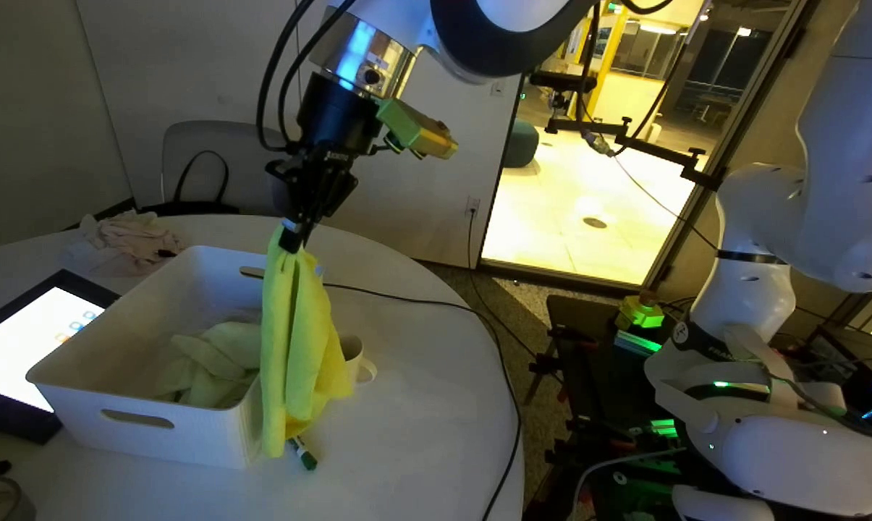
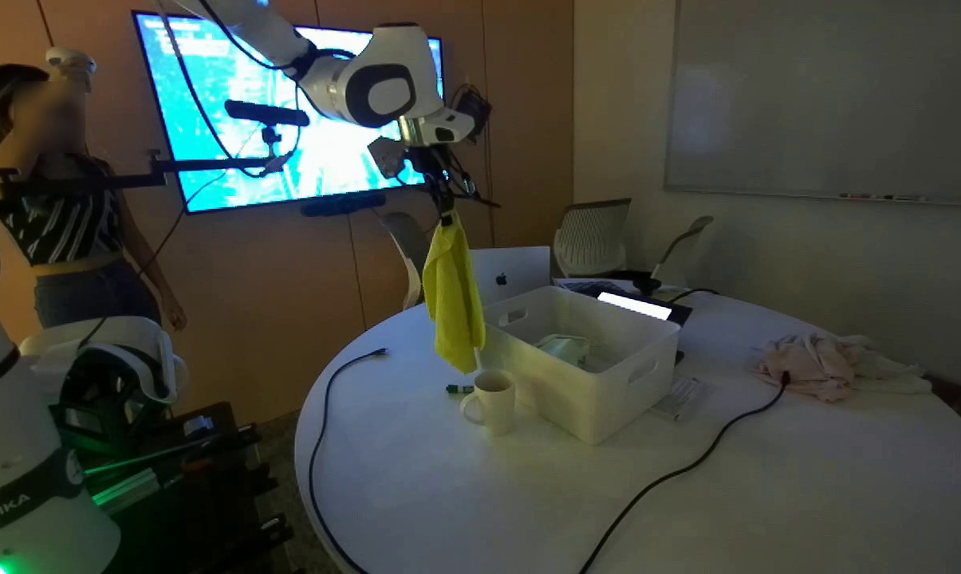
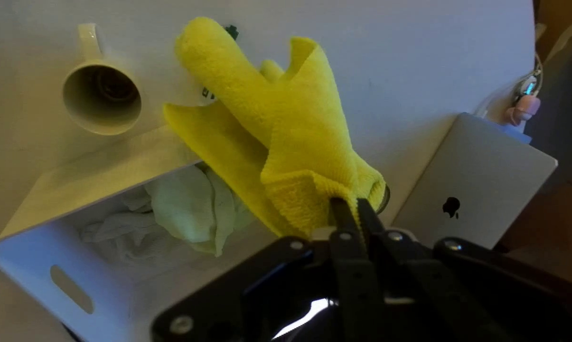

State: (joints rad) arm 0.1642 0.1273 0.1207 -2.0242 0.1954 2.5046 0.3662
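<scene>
At the lower right of centre in the wrist view, the black two-fingered gripper (image 3: 353,209) is grasping a bright yellow, fuzzy cloth (image 3: 309,137) by its gathered top. In both exterior views the cloth is hanging in folds beside a white, rectangular plastic bin (image 1: 189,445); whether the two are touching, I cannot tell. Inside the bin, a crumpled pale cloth (image 1: 222,354) is lying. At the lower centre of an exterior view, a white mug (image 2: 496,406) is standing upright near the yellow cloth's lower end, and a green-ended marker (image 1: 305,457) is lying near the mug. A silver laptop (image 3: 475,185) is showing its lid at the wrist view's right. Farther out on the round white table (image 1: 436,420), a crumpled pink cloth (image 2: 815,367) is lying at an exterior view's right, and a black-framed screen (image 1: 27,347) is glowing at the left edge of an exterior view.
</scene>
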